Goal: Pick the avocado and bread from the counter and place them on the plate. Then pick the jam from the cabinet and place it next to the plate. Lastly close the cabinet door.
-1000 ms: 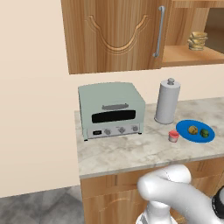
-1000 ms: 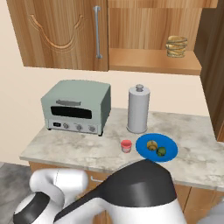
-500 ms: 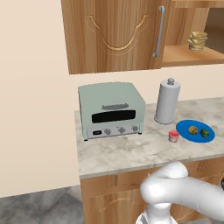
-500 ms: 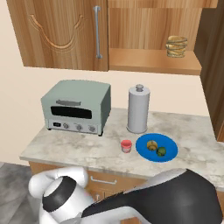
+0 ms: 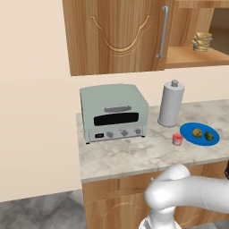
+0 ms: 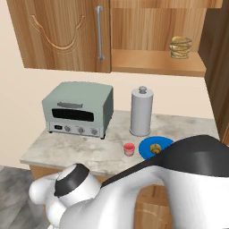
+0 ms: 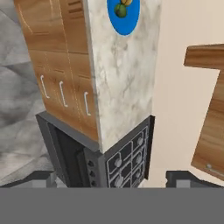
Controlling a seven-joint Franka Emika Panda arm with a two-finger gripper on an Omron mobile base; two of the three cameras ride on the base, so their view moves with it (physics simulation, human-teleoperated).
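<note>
The blue plate [image 5: 200, 134] lies on the table [image 5: 134, 154] at the right of the left base frame, and it already carries the bread [image 5: 197, 133] and the avocado [image 5: 209, 136] side by side; so the first part of the task looks done. In the hand view the plate [image 7: 131, 24] shows at the top edge with the avocado [image 7: 120, 10] on it and the bread [image 7: 126, 1] just beside it.

The jam [image 5: 177, 139] stands on the table just beside the plate, toward the lower left of it, in front of the steel canister [image 5: 171, 104]; in the right base view the jam [image 6: 129, 149] is again near the left rim of the plate [image 6: 150, 145]; so the second part looks done too.

The last part is left, by my judgement: the cabinet [image 5: 134, 36] at the top of the frame is open on its right side, its inner shelf is bare to see with a stack of tan discs [image 5: 201, 41] on it; a wooden door [image 7: 210, 105] stands at the right edge of the hand view.

The tool [image 7: 112, 179] is spread wide and empty; its two tips rise at the bottom corners of the hand view, far from the plate, above a dark stove [image 7: 122, 162].
</note>
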